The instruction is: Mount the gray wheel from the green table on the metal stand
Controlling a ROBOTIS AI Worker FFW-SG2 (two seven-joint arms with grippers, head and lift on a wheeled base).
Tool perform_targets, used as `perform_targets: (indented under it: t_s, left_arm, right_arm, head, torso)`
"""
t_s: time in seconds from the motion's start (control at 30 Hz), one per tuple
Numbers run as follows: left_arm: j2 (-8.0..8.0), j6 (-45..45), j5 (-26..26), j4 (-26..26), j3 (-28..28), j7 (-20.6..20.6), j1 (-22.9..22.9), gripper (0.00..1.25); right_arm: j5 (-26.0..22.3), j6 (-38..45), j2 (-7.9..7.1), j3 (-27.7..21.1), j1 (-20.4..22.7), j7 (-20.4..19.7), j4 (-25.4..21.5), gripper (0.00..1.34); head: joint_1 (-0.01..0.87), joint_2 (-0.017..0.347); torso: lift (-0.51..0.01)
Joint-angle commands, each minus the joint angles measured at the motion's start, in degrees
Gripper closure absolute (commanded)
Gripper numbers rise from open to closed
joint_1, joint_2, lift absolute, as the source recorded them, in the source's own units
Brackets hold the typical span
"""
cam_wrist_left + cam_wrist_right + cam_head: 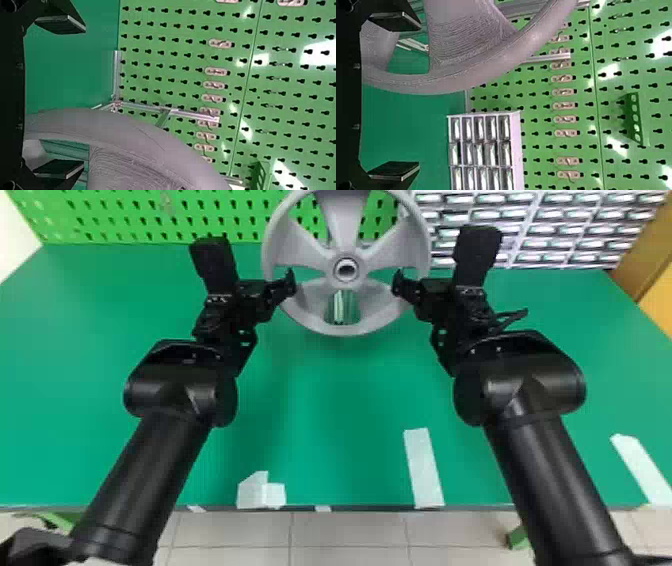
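- Your gray wheel (345, 328) is upright above the green table (340, 415), apparently borne by the metal stand (115, 75) behind it
- Expect a stiff, bulky, probably light plastic piece, smooth enough to slip; take its rim evenly at opposite sides if it needs seating
- Your left gripper (250, 260) and right gripper (437, 257) flank it, forearms angled inward, both released, fingers spread wide with the rim between
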Motion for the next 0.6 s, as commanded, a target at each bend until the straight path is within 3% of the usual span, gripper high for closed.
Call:
perform_targets:
  t_s: [0.0, 0.57]
  left_arm:
    - [0.14, 0.41, -0.19, -2.13, -0.03, 0.00, 1.10, 0.09]
    - [0.49, 2.43, -1.60, -12.06, 2.69, 0.44, 7.08, 0.09]
  right_arm:
    - [0.00, 0.32, 0.05, -0.20, 0.95, -0.02, -1.49, 0.08]
    - [-0.26, 0.32, 0.05, -0.29, 4.11, -0.02, -5.71, 0.08]
  head:
    - [0.868, 0.052]
    - [0.868, 0.052]
  torso:
    - [-0.093]
    - [-0.093]
